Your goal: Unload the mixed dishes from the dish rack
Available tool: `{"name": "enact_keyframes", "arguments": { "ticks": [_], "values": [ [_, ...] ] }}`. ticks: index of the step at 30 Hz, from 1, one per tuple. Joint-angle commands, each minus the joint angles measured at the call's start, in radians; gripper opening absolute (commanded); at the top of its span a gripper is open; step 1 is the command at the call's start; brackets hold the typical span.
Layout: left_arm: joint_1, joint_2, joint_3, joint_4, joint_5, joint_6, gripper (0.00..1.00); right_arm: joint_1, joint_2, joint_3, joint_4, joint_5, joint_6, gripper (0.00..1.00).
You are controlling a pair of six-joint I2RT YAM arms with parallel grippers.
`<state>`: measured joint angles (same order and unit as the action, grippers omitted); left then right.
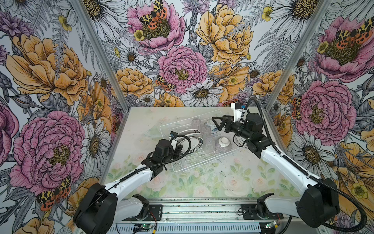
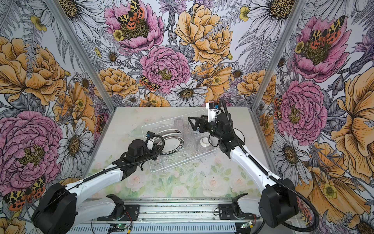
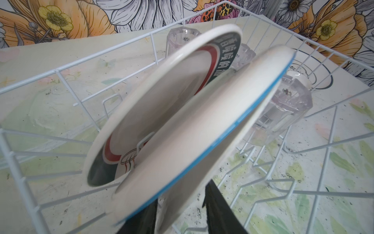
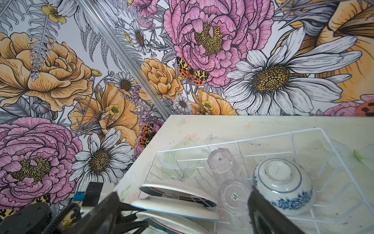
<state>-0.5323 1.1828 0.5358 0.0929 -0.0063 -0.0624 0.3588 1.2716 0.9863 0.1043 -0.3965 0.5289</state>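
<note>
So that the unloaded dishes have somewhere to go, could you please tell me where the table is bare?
The widest bare patch is the near table, between the dish rack and the front rail. A narrower strip lies behind the rack, by the back wall. Inside the rack, plates, tumblers and bowls crowd together.

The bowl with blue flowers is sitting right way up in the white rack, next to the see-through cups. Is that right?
Not quite. The bowl with blue flowers is upside down, its white foot facing up; the right wrist view shows it. It does sit in the white rack, next to the see-through cups.
</note>
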Motion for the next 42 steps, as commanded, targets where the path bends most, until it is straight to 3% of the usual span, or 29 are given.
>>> {"name": "enact_keyframes", "arguments": {
  "ticks": [1, 15, 23, 27, 33, 42],
  "values": [
    [0.007, 0.028, 0.023, 0.039, 0.044, 0.028, 0.4, -0.007, -0.009, -0.008, 0.006, 0.012, 0.005, 0.99],
    [0.038, 0.087, 0.073, 0.035, 0.038, 0.019, 0.23, -0.007, 0.01, -0.017, 0.024, 0.031, 0.027, 0.99],
    [0.042, 0.02, 0.063, 0.076, 0.032, -0.002, 0.12, -0.002, 0.021, -0.02, 0.033, 0.018, 0.055, 0.99],
    [0.043, -0.019, 0.06, 0.092, 0.031, -0.023, 0.0, -0.001, 0.026, -0.016, 0.035, 0.006, 0.052, 1.0],
    [0.045, -0.091, 0.037, 0.118, 0.032, -0.045, 0.0, 0.006, 0.038, -0.009, 0.035, -0.008, 0.058, 0.99],
    [0.047, -0.172, 0.051, 0.229, 0.077, -0.176, 0.0, 0.016, 0.082, 0.004, 0.063, -0.012, 0.106, 0.99]
  ]
}}
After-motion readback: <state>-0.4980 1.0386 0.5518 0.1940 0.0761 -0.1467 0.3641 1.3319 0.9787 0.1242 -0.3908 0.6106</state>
